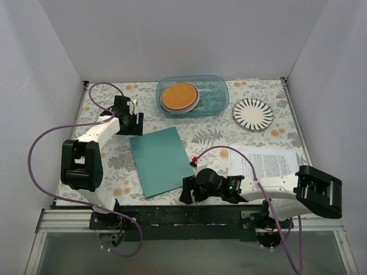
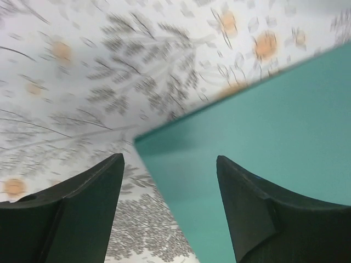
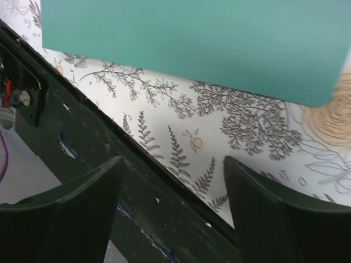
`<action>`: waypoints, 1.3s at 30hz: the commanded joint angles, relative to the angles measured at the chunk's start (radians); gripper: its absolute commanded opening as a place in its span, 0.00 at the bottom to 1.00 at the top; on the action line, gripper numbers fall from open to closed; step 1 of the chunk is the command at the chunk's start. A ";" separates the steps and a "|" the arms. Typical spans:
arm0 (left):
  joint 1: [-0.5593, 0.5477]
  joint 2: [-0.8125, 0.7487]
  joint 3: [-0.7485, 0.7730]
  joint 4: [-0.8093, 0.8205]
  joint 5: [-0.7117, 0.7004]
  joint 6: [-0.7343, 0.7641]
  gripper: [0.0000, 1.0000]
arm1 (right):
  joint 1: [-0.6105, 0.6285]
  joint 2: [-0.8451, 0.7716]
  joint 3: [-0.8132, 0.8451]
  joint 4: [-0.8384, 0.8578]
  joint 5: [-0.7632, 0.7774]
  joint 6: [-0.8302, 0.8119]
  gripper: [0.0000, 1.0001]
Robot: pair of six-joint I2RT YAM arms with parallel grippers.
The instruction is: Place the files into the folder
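Note:
The teal-green folder (image 1: 161,161) lies closed and flat mid-table. Its clip is hidden. The files (image 1: 269,163), white printed sheets, lie to its right, partly under my right arm. My left gripper (image 1: 135,127) is open at the folder's far left corner. In the left wrist view the gripper (image 2: 170,161) has its jaws apart, one on each side of that corner of the folder (image 2: 263,137). My right gripper (image 1: 184,195) is open and empty by the folder's near right corner. In the right wrist view this gripper (image 3: 173,161) hangs over the table's front edge, just short of the folder (image 3: 192,38).
A clear blue-tinted container (image 1: 213,91) holding an orange round mat stands at the back. A striped plate (image 1: 253,113) lies to its right. The black front rail (image 1: 189,215) runs under the right gripper and shows in the right wrist view (image 3: 82,148). White walls enclose the table.

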 commanded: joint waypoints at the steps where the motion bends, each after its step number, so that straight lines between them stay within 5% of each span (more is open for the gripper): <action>1: 0.092 -0.031 0.116 -0.006 0.014 0.027 0.68 | 0.026 0.124 0.091 0.076 -0.038 -0.050 0.81; 15: 0.127 0.059 0.024 0.105 -0.133 0.090 0.69 | 0.032 0.290 0.147 0.095 0.013 0.025 0.80; 27: 0.089 0.013 -0.075 0.079 -0.068 0.095 0.66 | 0.013 0.262 0.151 -0.115 0.215 0.147 0.80; 39: -0.011 -0.068 -0.154 0.033 -0.052 0.100 0.65 | -0.129 0.102 0.071 -0.132 0.226 0.167 0.80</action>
